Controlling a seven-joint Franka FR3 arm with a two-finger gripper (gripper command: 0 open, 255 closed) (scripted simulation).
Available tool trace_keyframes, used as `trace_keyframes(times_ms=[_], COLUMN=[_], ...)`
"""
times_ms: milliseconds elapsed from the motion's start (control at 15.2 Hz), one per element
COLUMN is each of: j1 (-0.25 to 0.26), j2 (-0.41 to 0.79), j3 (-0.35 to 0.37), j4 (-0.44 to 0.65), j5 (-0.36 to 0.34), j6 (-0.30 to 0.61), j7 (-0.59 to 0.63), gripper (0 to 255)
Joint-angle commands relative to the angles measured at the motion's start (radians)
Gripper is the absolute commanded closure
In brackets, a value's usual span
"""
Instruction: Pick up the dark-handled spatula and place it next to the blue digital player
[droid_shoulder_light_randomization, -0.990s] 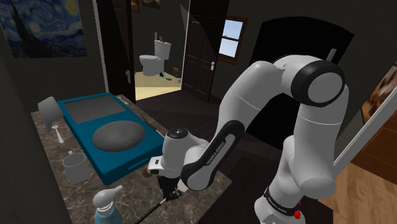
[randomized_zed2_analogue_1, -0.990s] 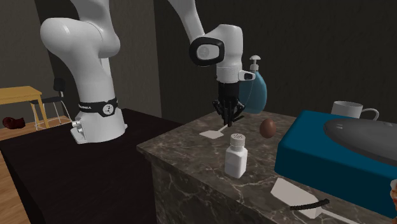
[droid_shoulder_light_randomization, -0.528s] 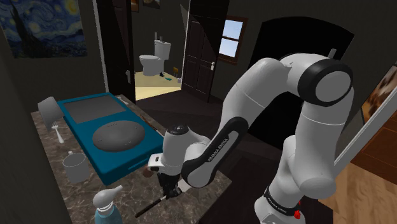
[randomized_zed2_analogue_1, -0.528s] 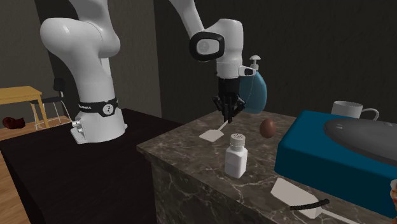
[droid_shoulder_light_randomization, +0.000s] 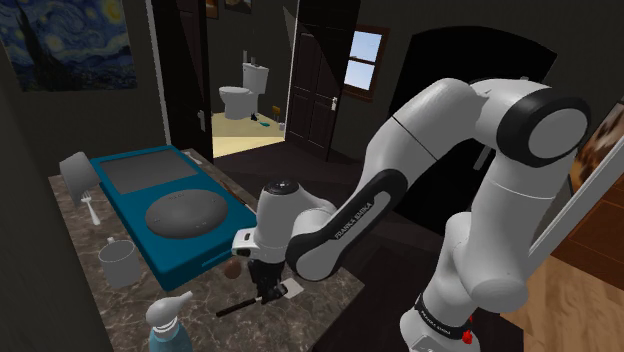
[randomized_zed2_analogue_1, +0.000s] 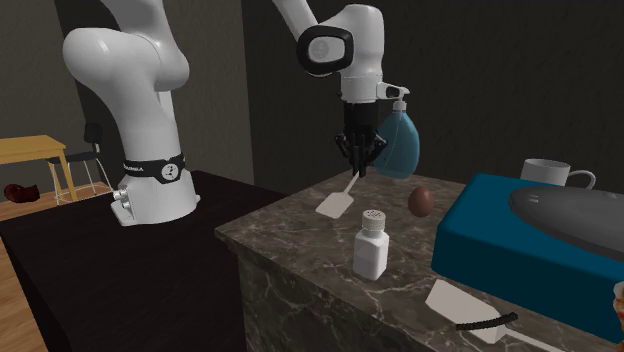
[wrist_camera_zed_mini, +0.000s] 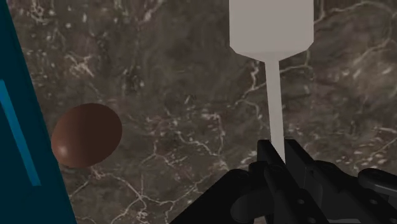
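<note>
My pincer (randomized_zed2_analogue_1: 359, 163) is clenched on the spatula (randomized_zed2_analogue_1: 335, 204) at its thin neck. The pale blade slants down just beyond the fingertips, over the bench (randomized_zed2_analogue_1: 290, 240). It sits higher than a second ago.

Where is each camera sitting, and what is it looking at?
Shoulder view: sits beside and a little behind the robot, looks down over the counter at the blue player; the white arm curves through it.
Second exterior view: sits across the counter's corner, faces back at the robot; the arm and its base show.
Wrist view: sits on the hand, looks down at the counter; the black jaws show, shut on the spatula.
Shared: all three show the spatula, brown egg and blue player.
</note>
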Motion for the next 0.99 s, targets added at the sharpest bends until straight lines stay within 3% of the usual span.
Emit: trace_keyframes(times_ms=[0, 924], j1=[-0.002, -0.002], j2=[-0.026, -0.186], j3=[0.001, -0.001], j4=[0.004, 0.051], j5=[0.007, 0.038], j6=[-0.030, -0.235], j7=[-0.005, -0.021], gripper=[255, 255])
